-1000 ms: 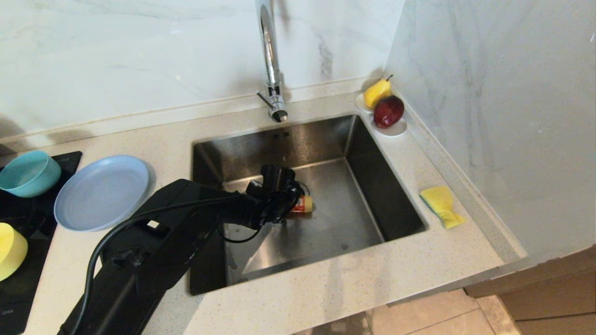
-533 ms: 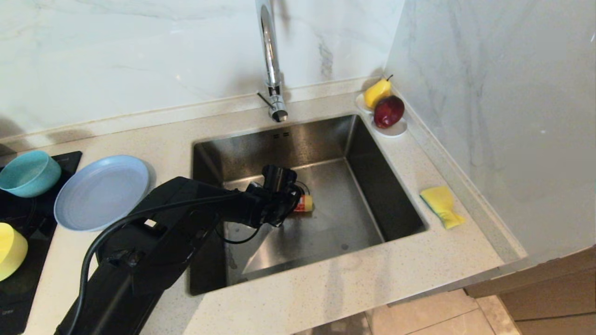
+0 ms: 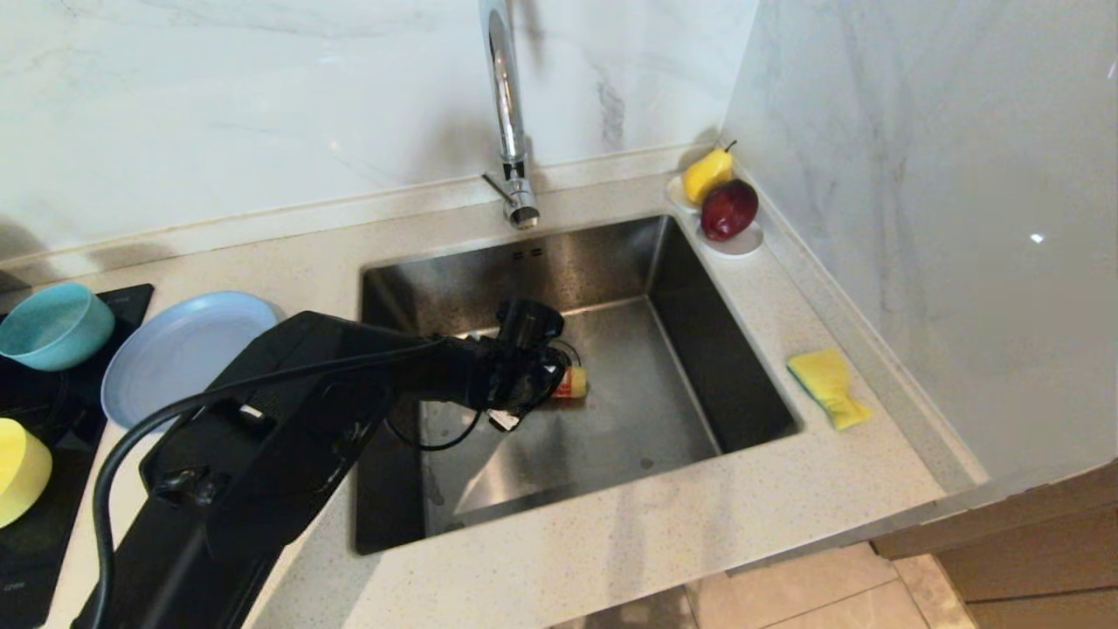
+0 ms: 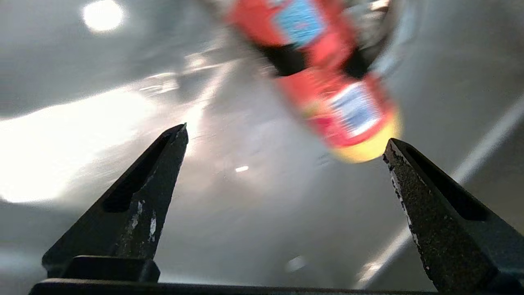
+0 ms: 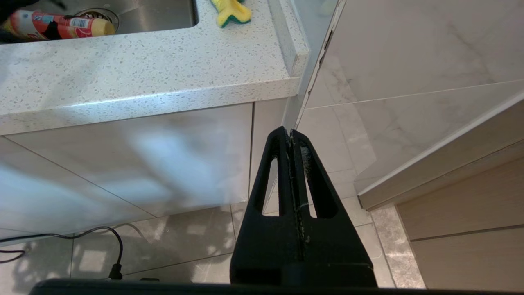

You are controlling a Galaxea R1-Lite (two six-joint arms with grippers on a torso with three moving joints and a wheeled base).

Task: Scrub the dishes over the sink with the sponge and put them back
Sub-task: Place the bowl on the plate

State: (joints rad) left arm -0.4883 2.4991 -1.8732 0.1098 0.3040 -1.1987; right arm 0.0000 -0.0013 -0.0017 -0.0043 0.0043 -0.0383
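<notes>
Steel sink (image 3: 699,349) walls are all around my left end effector (image 4: 286,143). Its fingers are wide apart and hold nothing. An orange bottle (image 3: 572,383) lies on its side just in front of them, by the drain. The sponge (image 3: 828,384) sits untouched on the surface (image 3: 611,542), right of the sink. The teal bowl (image 3: 52,325), grey-blue plate (image 3: 166,349) and yellow bowl (image 3: 19,472) wait on my left, so I think no scrubbing has begun. Since a second ago, my left arm lifted a bit and now hides more of the plate. My right end effector (image 5: 291,137) hangs pressed together above the surface.
</notes>
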